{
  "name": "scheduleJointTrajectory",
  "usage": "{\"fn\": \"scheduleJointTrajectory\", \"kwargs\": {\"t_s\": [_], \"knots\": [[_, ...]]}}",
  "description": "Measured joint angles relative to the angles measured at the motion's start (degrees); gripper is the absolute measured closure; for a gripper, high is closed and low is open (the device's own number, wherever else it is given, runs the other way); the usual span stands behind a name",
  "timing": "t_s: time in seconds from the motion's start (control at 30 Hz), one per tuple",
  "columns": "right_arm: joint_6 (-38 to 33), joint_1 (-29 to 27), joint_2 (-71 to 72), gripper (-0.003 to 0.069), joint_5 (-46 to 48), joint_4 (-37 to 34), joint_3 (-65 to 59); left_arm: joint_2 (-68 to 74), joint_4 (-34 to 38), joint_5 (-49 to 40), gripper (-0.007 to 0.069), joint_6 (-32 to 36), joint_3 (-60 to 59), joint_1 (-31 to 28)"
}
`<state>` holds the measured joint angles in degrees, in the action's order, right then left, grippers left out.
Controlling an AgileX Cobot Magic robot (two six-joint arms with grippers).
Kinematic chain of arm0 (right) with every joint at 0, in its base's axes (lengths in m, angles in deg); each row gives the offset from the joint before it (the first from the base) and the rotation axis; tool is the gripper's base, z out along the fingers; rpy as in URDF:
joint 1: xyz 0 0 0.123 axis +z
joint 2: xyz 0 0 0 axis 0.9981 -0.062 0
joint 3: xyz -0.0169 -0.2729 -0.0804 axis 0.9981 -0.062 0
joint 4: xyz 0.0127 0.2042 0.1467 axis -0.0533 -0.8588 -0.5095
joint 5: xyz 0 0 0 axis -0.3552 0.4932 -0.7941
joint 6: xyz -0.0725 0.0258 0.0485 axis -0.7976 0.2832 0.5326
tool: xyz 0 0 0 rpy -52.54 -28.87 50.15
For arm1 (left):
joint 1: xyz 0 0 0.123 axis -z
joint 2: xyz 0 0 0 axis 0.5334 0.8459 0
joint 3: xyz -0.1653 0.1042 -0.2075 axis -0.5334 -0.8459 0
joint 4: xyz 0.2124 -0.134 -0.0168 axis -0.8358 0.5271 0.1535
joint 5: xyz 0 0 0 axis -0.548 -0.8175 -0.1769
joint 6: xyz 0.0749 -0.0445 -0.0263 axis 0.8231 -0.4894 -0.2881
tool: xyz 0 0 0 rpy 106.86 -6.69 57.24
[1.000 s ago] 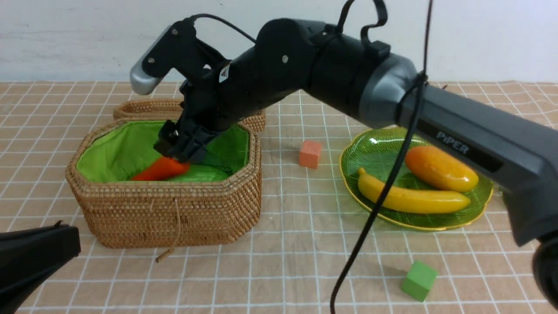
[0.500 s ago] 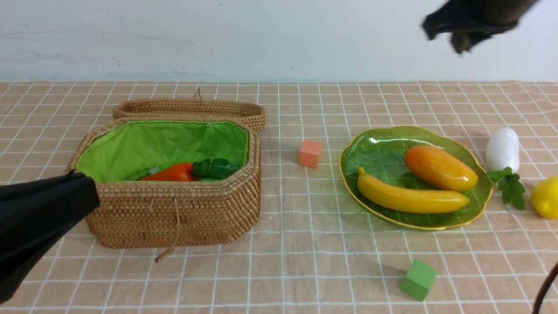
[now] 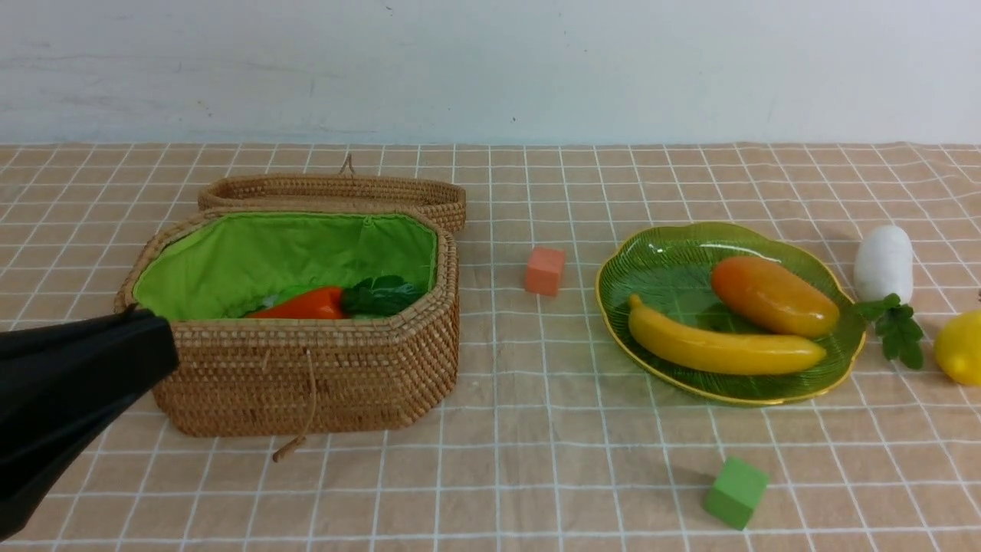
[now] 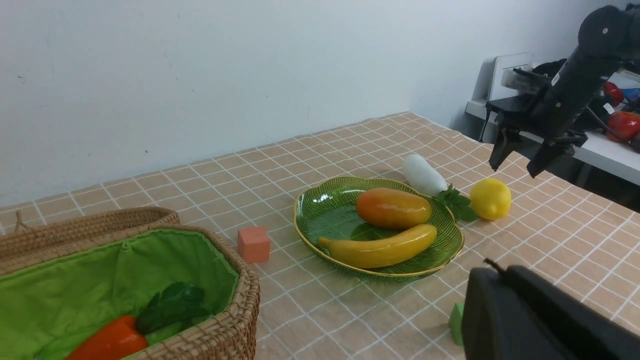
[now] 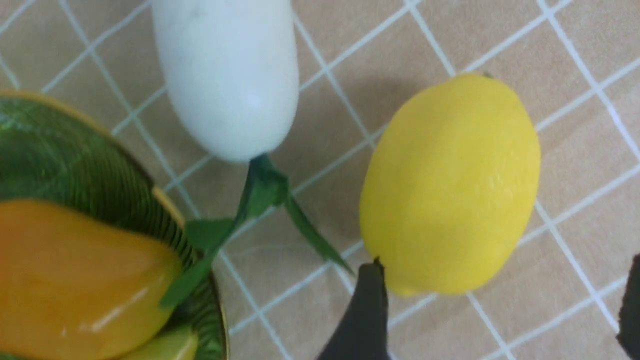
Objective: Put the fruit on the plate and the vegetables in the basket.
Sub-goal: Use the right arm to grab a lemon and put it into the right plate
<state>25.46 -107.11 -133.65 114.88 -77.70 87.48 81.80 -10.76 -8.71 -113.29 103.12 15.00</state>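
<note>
Looking from front: finds banana (image 3: 724, 349) and mango (image 3: 774, 295) lying on plate (image 3: 665, 259); radish (image 3: 883, 263) just right of plate, leaves reaching rim; lemon (image 3: 959, 346) farther right of plate; basket (image 3: 306, 376) well left of plate, holding carrot (image 3: 303, 304). Spots left gripper (image 3: 149, 345) far left of plate, clenched.

Looking from left wrist: catches right gripper (image 4: 515, 167) raised in air past lemon, on far side from plate, released.

Looking from right wrist: shows fingers (image 5: 367, 310) wide apart, grasping nothing, one tip over lemon's end.

Bright even light; soft shadows; mango (image 3: 774, 295) glare; right-wrist close-up blurred.
</note>
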Motion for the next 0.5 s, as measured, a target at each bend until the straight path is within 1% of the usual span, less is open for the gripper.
{"fn": "scheduleJointTrajectory", "kwargs": {"t_s": [0.07, 0.23, 0.33, 0.4, 0.47, 0.5], "knots": [[-0.43, -0.42, -2.67, -0.0017, -2.07, -0.79, 0.64, 0.00, 0.16, -0.20, 0.0630, 0.00, 0.00, 0.00], [-1.79, -0.44, -9.05, -0.0015, -3.95, -2.55, 3.20, 0.00, 0.33, -0.38, 0.0630, 0.00, 0.00, 0.00], [-2.47, -0.44, -11.67, -0.0003, -3.95, -3.38, 3.80, 0.00, 0.46, -0.38, 0.0631, 0.00, 0.00, 0.00], [-3.41, -0.44, -12.77, 0.0015, -3.68, -3.78, 3.86, 0.00, 0.71, -0.38, 0.0631, 0.00, 0.00, 0.00], [-4.52, -0.44, -13.07, 0.0048, -2.76, -3.93, 3.92, 0.00, 0.83, -0.38, 0.0631, 0.00, 0.00, 0.00], [-4.62, -0.44, -13.07, 0.0051, -2.63, -3.90, 3.98, 0.00, 0.83, -0.38, 0.0631, 0.00, 0.00, 0.00]]}}
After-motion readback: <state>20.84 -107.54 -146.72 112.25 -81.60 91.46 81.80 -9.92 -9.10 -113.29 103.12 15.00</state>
